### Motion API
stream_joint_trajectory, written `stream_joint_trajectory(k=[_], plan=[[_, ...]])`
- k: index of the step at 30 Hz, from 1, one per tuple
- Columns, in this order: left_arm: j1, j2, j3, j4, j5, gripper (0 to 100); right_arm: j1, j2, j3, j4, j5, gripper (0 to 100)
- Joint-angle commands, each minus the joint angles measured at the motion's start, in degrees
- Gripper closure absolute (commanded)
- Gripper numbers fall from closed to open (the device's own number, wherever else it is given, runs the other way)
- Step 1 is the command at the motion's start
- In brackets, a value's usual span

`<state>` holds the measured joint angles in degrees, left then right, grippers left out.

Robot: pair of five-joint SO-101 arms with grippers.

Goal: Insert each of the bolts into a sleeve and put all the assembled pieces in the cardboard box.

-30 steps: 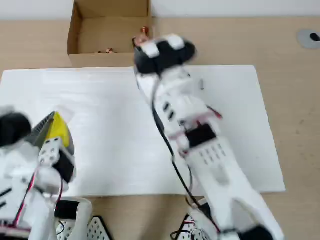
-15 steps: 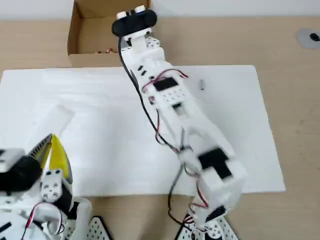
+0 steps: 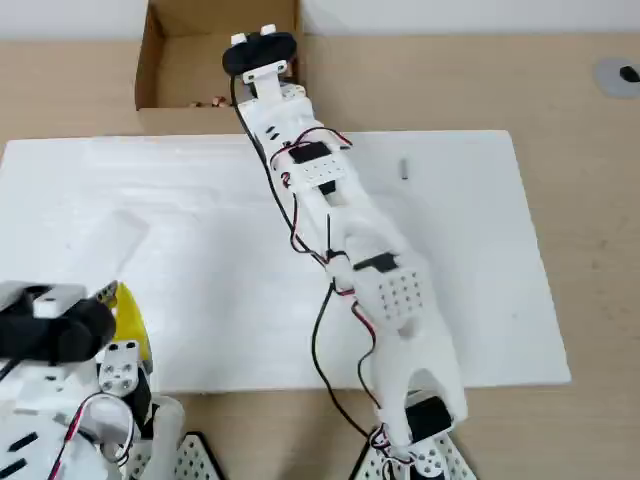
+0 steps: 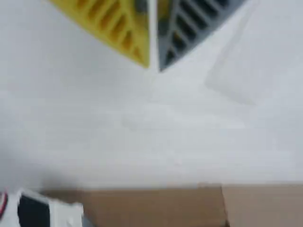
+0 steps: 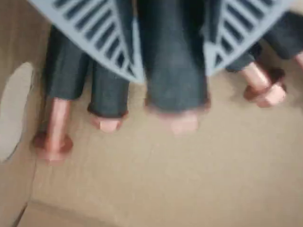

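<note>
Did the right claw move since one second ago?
Yes. The right claw went leftward and farther in, from the cardboard box's near right corner to over its inside.

The cardboard box (image 3: 150, 75) sat on the table (image 3: 600, 300) behind the mat (image 3: 200, 230). The right arm (image 3: 340, 230) lay stretched across the mat, the right gripper (image 5: 173, 75) inside the box, closed around one assembled piece (image 5: 173, 97), with other pieces (image 5: 61, 90) lying on the box floor either side. The left gripper (image 4: 154, 64) hung over the mat's near left corner.
</note>
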<state>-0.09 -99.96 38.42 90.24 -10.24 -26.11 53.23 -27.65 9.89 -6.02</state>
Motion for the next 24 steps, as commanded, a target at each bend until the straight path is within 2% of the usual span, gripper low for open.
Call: stream_joint_trajectory(k=[1,7,16,19,24], plan=[[-0.7,0.04,-0.09,0.35,-0.62,99,1.01,4.79,-7.6,6.33,-0.26,98.7],[-0.7,0.13,-0.62,0.44,-0.62,99,0.66,10.51,-17.27,15.47,-0.26,98.6],[-0.7,0.04,-0.62,0.53,-0.62,99,0.84,11.03,-33.01,31.65,-0.26,98.3],[-0.7,0.04,-0.62,0.53,-0.62,99,0.57,11.03,-37.41,35.52,-0.26,91.8],[-0.62,-0.04,-0.35,0.62,-0.7,99,-0.22,11.03,-43.21,43.87,-0.09,73.7]])
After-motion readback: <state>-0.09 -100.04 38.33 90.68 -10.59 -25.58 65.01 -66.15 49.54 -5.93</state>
